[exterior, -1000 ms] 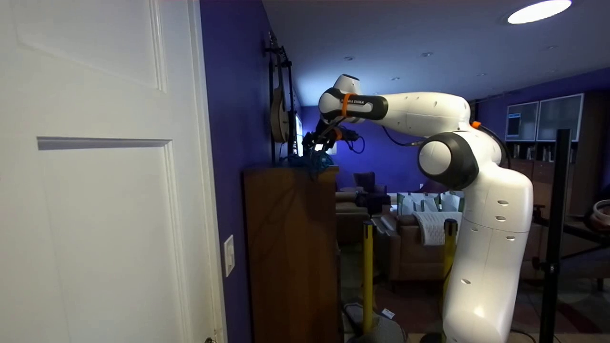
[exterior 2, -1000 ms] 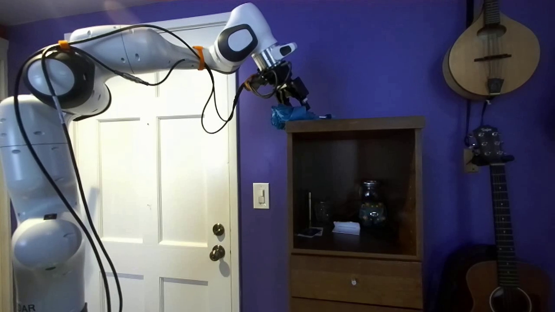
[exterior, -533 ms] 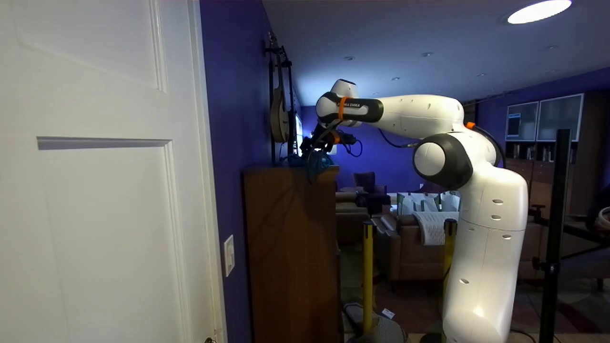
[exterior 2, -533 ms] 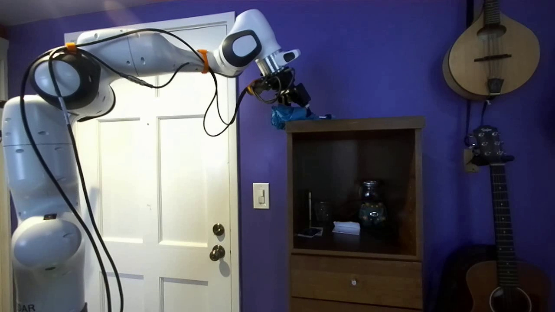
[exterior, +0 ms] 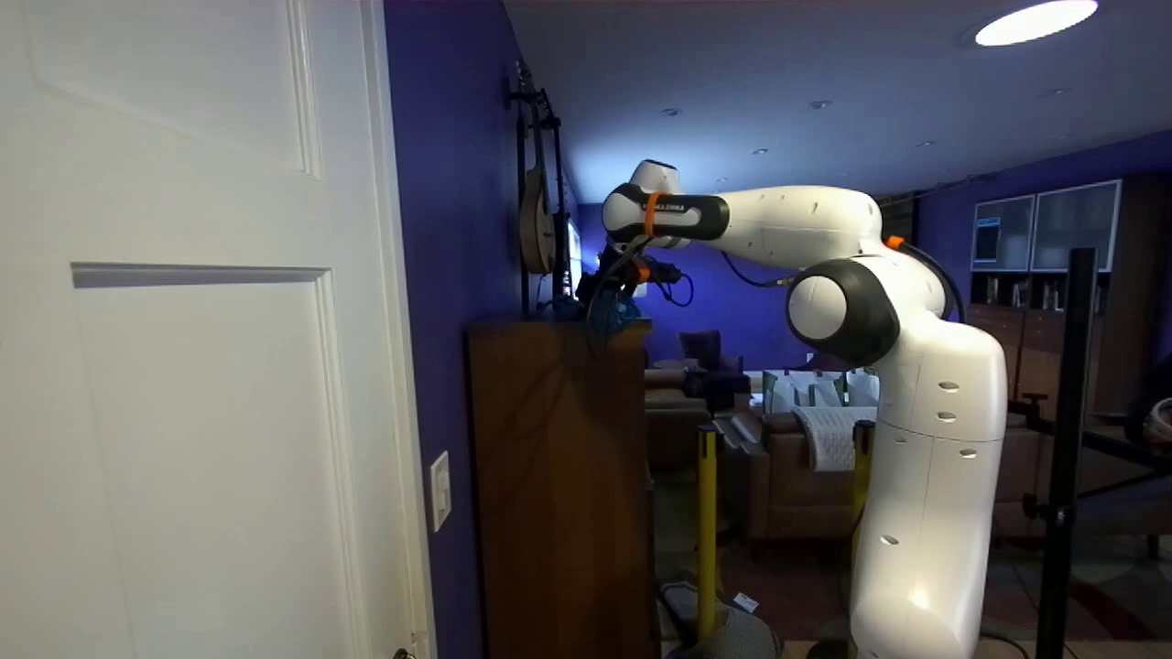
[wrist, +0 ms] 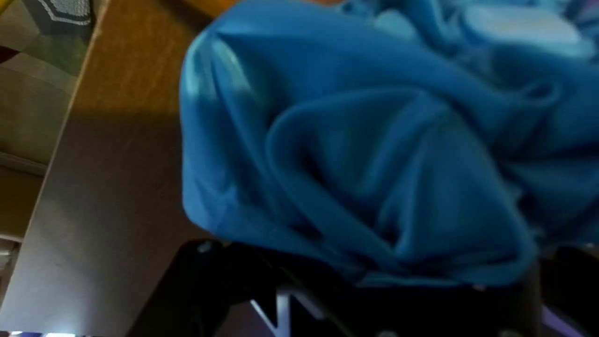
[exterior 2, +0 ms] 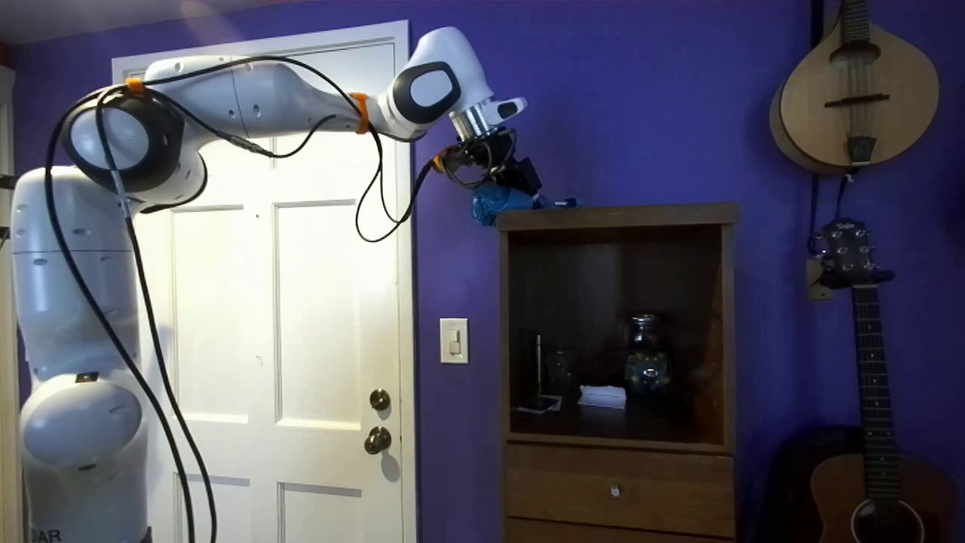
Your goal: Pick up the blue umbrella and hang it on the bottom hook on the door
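Note:
The blue umbrella (exterior 2: 494, 202) lies bunched on top of the brown cabinet, partly over its edge by the door. It is dark teal in an exterior view (exterior: 615, 313) and fills the wrist view (wrist: 365, 140) as loose blue folds. A slim end points along the cabinet top. My gripper (exterior 2: 522, 192) is tilted down right on the umbrella. In the wrist view its black fingers (wrist: 386, 281) stand spread at both sides; their tips are hidden by cloth. The white door (exterior 2: 317, 317) stands behind the arm and shows large in an exterior view (exterior: 220, 412). No hook shows on it.
The brown cabinet (exterior 2: 618, 217) stands against the purple wall. A mandolin (exterior 2: 852, 98) and a guitar (exterior 2: 878, 362) hang beyond it. A light switch (exterior 2: 454, 341) is between door and cabinet. Yellow posts (exterior: 707, 531) stand near the robot base. Cables loop under the arm.
The arm has come down and moved toward the cabinet. The gripper has sunk onto the umbrella, and the bright gap seen at its fingers has gone. The umbrella has stayed nearly in place.

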`<control>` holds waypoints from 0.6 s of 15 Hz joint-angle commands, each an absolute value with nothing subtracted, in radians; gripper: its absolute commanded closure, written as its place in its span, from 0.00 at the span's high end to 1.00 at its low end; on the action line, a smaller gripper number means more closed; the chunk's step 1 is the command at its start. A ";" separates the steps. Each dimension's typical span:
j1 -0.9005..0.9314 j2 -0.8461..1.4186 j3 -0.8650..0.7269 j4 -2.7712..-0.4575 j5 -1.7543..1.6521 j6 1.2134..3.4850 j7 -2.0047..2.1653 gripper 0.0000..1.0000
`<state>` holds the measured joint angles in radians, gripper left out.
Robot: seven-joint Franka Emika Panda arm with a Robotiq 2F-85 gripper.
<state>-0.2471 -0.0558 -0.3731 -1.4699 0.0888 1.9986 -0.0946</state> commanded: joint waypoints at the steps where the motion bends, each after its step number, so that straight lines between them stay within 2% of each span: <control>1: -0.271 -0.033 -0.363 -1.424 0.122 1.954 -0.121 0.53; 4: -0.271 -0.032 -0.362 -1.413 0.122 1.945 -0.125 0.31; 9: -0.268 -0.043 -0.363 -1.416 0.163 1.947 -0.191 0.16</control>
<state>-0.2489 -0.0550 -0.3712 -1.4541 0.0973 1.9805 -0.1220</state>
